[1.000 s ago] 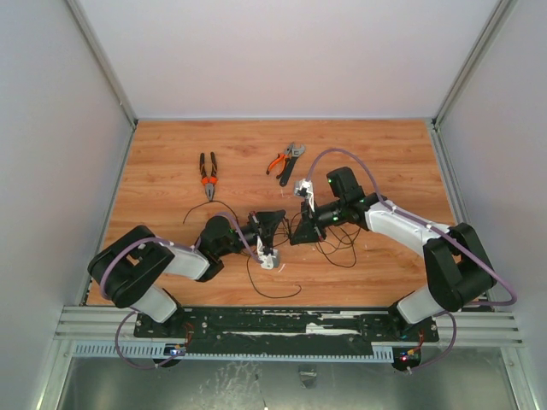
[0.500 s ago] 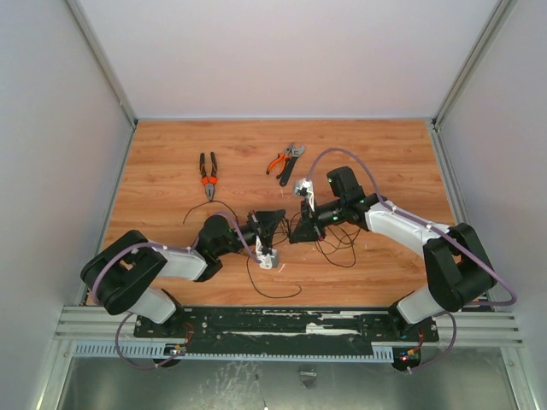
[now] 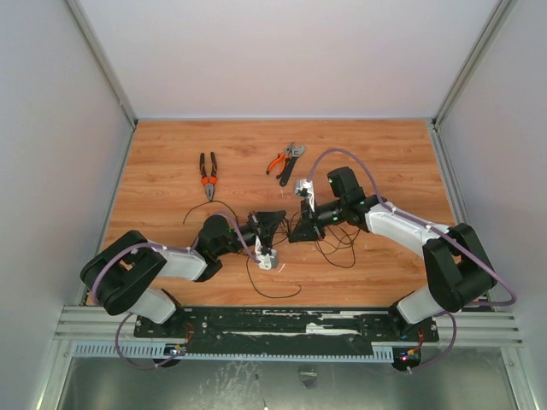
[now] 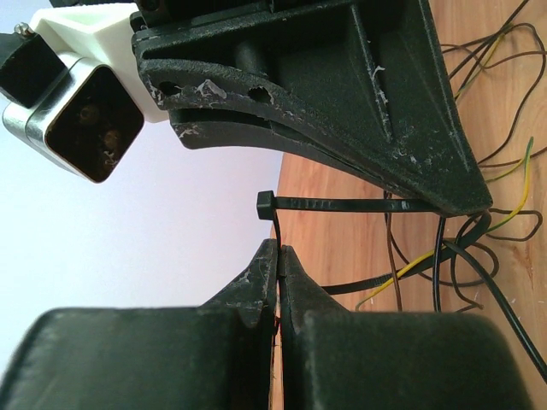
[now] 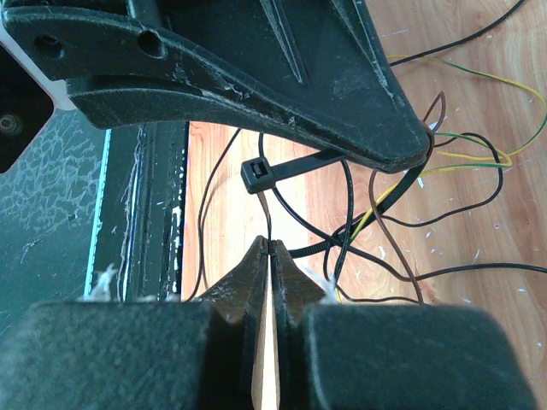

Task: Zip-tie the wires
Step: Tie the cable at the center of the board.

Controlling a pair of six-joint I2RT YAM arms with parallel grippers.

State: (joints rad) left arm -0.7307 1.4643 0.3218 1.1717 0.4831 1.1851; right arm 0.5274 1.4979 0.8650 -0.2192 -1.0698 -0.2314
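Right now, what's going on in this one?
Both arms meet mid-table over the wires. The left gripper and the right gripper are each shut on the zip tie, close to its head. The strap appears to be threaded through the head, making a loose loop around some of the wires. It is not cinched tight yet. The pliers lie untouched farther back.

My left arm (image 3: 175, 260) and right arm (image 3: 397, 224) are showing white shells, black joints and looping lilac cables (image 3: 338, 151); black fingers (image 4: 342, 102) are wearing pale scuffs, possibly chipped paint.
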